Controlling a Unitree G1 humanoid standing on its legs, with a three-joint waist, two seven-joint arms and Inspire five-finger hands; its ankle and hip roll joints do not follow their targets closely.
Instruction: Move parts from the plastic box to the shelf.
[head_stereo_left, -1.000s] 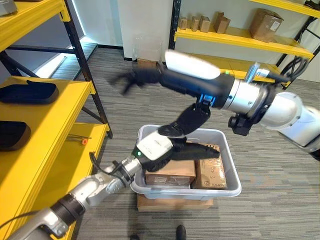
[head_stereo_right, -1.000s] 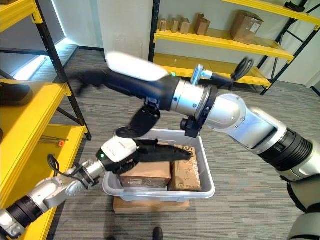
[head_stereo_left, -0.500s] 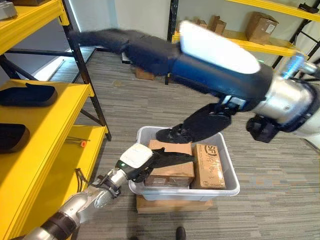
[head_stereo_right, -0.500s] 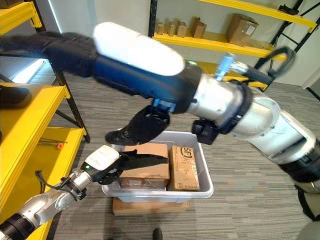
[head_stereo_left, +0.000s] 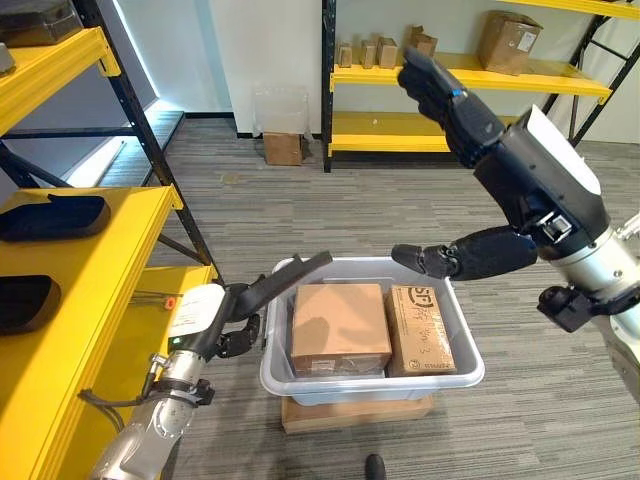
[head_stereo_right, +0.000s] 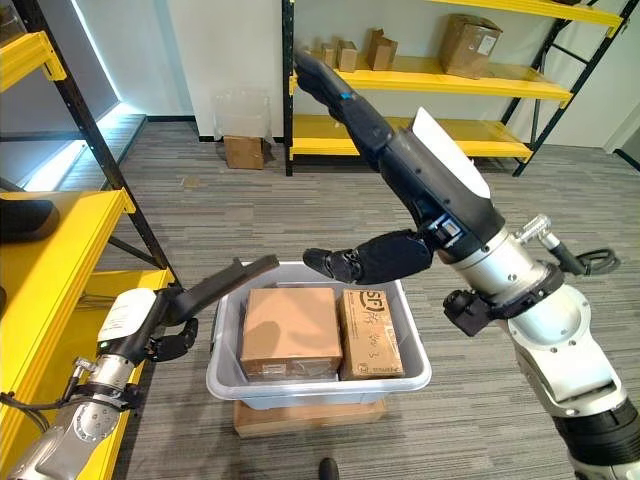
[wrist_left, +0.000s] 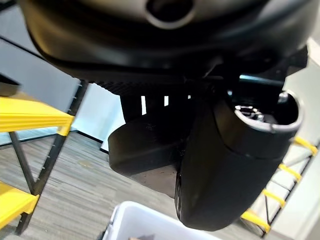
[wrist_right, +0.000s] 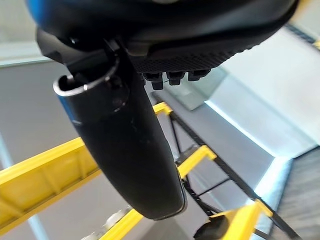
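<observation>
Boxes (head_stereo_left: 340, 325) lie side by side in the plastic bin (head_stereo_left: 372, 380), untouched. Left-eye view: left hand (head_stereo_left: 262, 290), fingers straight and empty, reaches toward the bin's near rim, likely to grasp. Right-eye view: right hand (head_stereo_right: 400, 165) is raised, spread, holding nothing, clear of the bin.

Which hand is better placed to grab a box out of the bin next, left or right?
Probably the left. The left hand is nearly closed at the rim of the bin, right beside the larger box. The right hand is open, but raised high above the bin.
</observation>
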